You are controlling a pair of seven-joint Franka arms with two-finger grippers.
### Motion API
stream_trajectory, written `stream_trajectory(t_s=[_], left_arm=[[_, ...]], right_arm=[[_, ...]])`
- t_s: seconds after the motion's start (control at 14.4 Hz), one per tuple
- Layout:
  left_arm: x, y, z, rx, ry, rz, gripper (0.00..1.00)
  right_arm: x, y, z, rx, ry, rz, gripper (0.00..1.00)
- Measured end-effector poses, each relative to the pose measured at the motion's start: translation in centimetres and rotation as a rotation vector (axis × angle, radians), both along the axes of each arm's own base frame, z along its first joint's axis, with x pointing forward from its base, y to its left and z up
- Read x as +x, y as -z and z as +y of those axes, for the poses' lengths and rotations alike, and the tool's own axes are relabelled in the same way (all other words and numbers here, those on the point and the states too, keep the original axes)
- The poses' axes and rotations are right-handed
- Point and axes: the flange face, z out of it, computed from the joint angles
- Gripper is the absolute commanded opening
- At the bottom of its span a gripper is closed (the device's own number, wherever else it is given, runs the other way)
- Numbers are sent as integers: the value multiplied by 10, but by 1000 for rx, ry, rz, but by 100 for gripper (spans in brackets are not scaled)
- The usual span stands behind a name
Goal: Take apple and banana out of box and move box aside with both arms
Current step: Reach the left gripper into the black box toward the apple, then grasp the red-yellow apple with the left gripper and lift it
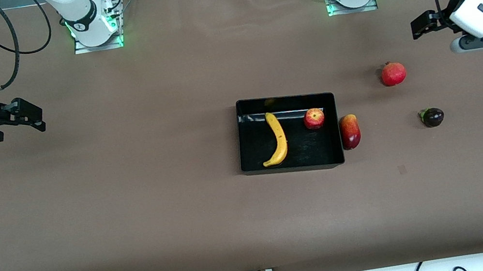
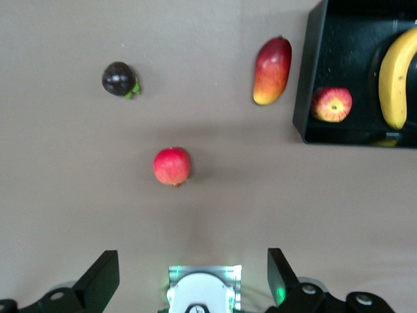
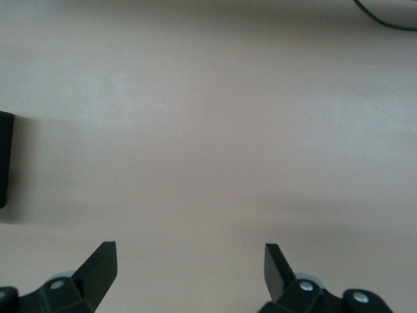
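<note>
The black box [image 1: 293, 167] sits mid-table with the yellow banana [image 1: 276, 138] and the red-yellow apple [image 1: 314, 118] in it. The mango [image 1: 350, 131] lies on the table against the box's wall toward the left arm's end. The pomegranate [image 1: 393, 73] and the dark purple fruit [image 1: 433, 117] lie farther toward that end. My left gripper [image 1: 421, 24] is open and empty, up over the table near the pomegranate [image 2: 172, 165]. My right gripper [image 1: 34, 116] is open and empty over bare table at the right arm's end.
The left wrist view shows my left gripper [image 2: 193, 277], the mango [image 2: 272, 70], the purple fruit [image 2: 119, 79], the box [image 2: 306, 98] and the left arm's base [image 2: 204, 290]. The right wrist view shows my right gripper [image 3: 190, 267] and a box corner [image 3: 5, 156].
</note>
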Motion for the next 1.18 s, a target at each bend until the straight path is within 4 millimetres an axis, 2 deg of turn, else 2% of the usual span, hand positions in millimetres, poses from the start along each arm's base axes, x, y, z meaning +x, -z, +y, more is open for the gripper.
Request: stream_trajectory(t_s=[0.14,0.35,0.49,0.69,0.97,1.18], left_arm=[[11,5,-14,0,24,15,100],[27,23,-38,-4,62,8,100],[38,41,-71,-1,72,-26,100],[45,84,-124,22,73,-4,100],[62,150,-159,38,42,-2,100],[64,187,-202,57,-39,-46,100]], right_arm=[[0,0,0,0,0,0,100],[0,0,0,0,0,-1,100],[0,0,0,0,0,-1,100],[0,-1,0,0,0,-1,100],[0,-1,0,0,0,-1,100],[0,-1,0,0,0,-1,100]])
